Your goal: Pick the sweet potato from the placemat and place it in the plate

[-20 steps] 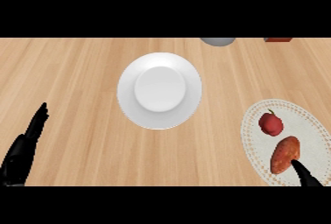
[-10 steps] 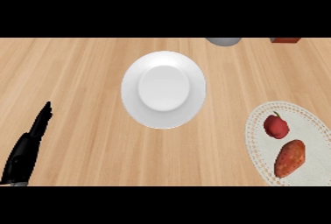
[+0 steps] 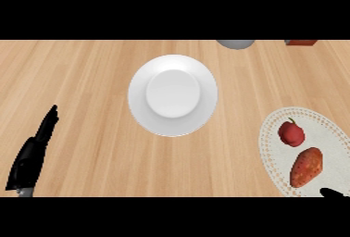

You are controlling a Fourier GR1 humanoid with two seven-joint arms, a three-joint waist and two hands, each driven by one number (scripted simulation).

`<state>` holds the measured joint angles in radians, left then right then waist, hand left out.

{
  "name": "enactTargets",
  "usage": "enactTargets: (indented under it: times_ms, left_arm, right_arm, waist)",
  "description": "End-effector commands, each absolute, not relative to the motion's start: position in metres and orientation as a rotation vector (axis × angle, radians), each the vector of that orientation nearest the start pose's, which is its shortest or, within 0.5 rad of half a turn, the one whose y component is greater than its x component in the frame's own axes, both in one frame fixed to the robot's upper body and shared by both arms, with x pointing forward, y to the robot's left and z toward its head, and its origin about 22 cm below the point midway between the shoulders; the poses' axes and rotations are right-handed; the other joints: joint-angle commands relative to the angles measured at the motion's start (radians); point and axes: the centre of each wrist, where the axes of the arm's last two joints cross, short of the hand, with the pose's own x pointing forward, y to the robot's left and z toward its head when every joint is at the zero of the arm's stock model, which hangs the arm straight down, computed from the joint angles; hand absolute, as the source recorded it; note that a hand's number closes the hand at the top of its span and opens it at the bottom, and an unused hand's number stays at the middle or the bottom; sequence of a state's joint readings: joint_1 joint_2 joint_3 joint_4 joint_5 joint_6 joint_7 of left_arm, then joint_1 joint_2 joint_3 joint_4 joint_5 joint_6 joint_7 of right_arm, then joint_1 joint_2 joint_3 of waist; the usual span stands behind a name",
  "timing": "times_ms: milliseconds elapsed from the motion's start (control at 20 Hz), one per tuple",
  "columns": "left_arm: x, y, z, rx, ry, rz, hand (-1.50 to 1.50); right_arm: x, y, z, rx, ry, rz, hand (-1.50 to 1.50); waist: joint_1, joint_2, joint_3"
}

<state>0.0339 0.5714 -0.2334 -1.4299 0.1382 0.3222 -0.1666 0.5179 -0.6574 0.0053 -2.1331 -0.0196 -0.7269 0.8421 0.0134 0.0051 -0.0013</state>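
Nearest, at the counter's [image 3: 89, 69] near right corner, only a black tip of the right hand [image 3: 335, 192] shows — can't tell if it's released or clenched, too little in view. Near the left edge the left hand [image 3: 33, 155] rests w/ fingers straight and together, holding nothing, well apart from everything else.

Just beyond the right hand's tip, the sweet potato [image 3: 307, 166] lies on the placemat [image 3: 273, 139] at the right edge, long axis running slightly tilted, near to far. Not yet grasped. Just past it, nearly touching, sits a red fruit [image 3: 292, 133] — apple or similar, hard to tell.

Risks, as I judge them:
- Fruit is so close that fingers closing round the potato's far end could knock or roll it off the mat.
- Potato tapers, so a grasp at a thin end may let it swing or slip; mid-body looks safer.
- Dragging could pull the mat along.

Farther, mid-counter, the white plate [image 3: 143, 111] holds nothing; carry goes left and away. Release too near its rim and the potato may roll out.

At the far edge: a grey object [image 3: 236, 43] and a brown one [image 3: 301, 42], both cut off.
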Motion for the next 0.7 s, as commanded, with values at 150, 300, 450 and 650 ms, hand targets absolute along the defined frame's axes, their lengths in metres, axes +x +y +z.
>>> enactTargets:
  times_ms: [150, 300, 450, 650]
  left_arm:
    - [0.216, 0.337, -0.005, 0.464, -1.529, -0.298, 0.00]
    - [0.215, 0.334, 0.004, 0.493, -1.533, -0.296, 0.00]
    - [0.229, 0.332, -0.015, 0.481, -1.499, -0.281, 0.00]
    - [0.221, 0.348, 0.002, 0.467, -1.516, -0.304, 0.00]
  right_arm:
    - [0.134, -0.321, 0.078, -0.665, -0.802, -0.192, -1.50]
    - [0.144, -0.326, 0.074, -0.667, -0.801, -0.178, -1.50]
    - [0.158, -0.336, 0.064, -0.623, -0.802, -0.172, -1.50]
    - [0.186, -0.332, 0.059, -0.590, -0.807, -0.160, -1.50]
  waist:
    - [-0.011, -0.006, 0.002]
    - [-0.012, -0.006, 0.002]
    - [-0.016, -0.004, 0.002]
    - [-0.008, -0.005, 0.002]
